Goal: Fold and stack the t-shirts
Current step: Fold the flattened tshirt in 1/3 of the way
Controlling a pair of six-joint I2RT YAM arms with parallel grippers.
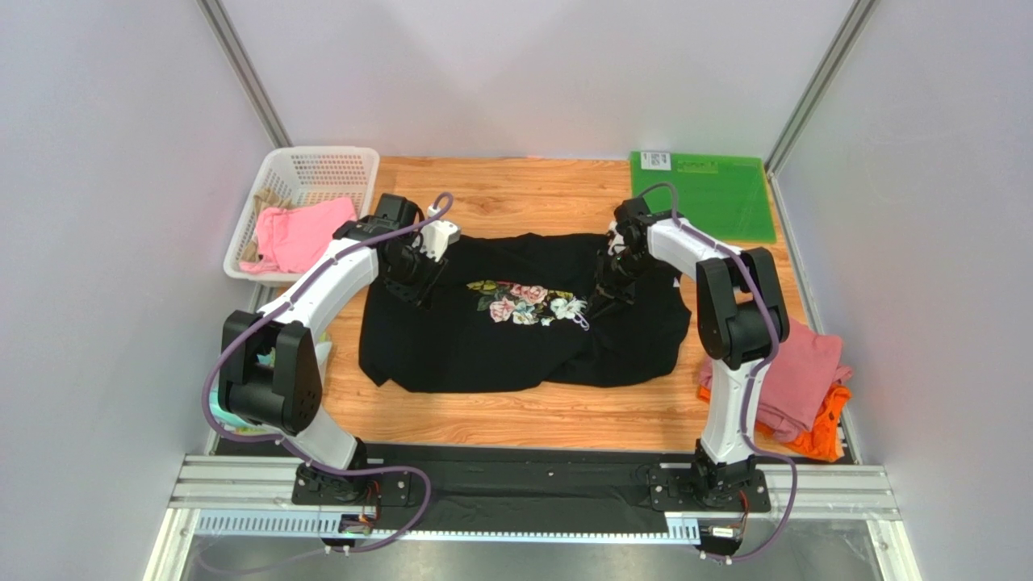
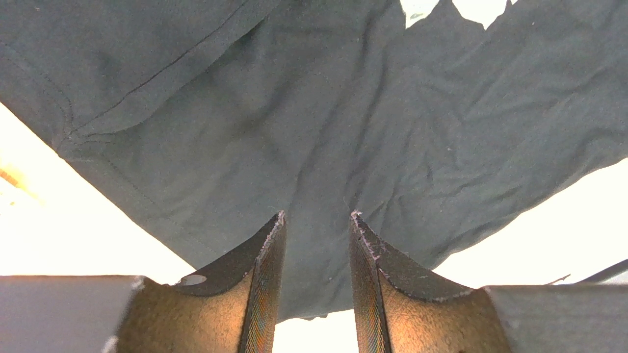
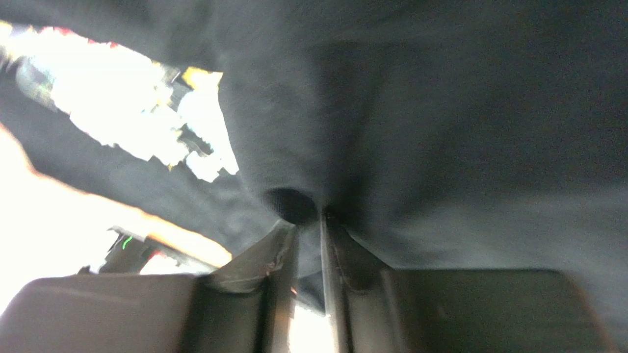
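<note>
The large black t-shirt (image 1: 485,345) lies spread on the wooden table, floral print (image 1: 528,303) facing up. My left gripper (image 1: 410,272) is over the shirt's upper left part; in the left wrist view its jaws (image 2: 317,217) stand apart with black cloth (image 2: 332,110) lying between and beyond them. My right gripper (image 1: 610,285) is at the shirt's upper right part; in the right wrist view it (image 3: 309,217) is slightly open and opening at the black cloth (image 3: 457,147). A dusty-pink t-shirt (image 1: 806,369) lies on an orange one (image 1: 827,433) at the right edge.
A white basket (image 1: 318,164) at the back left holds pink cloth (image 1: 291,236). A stiff green mat (image 1: 709,194) lies at the back right. Grey walls and metal posts close in the table on three sides.
</note>
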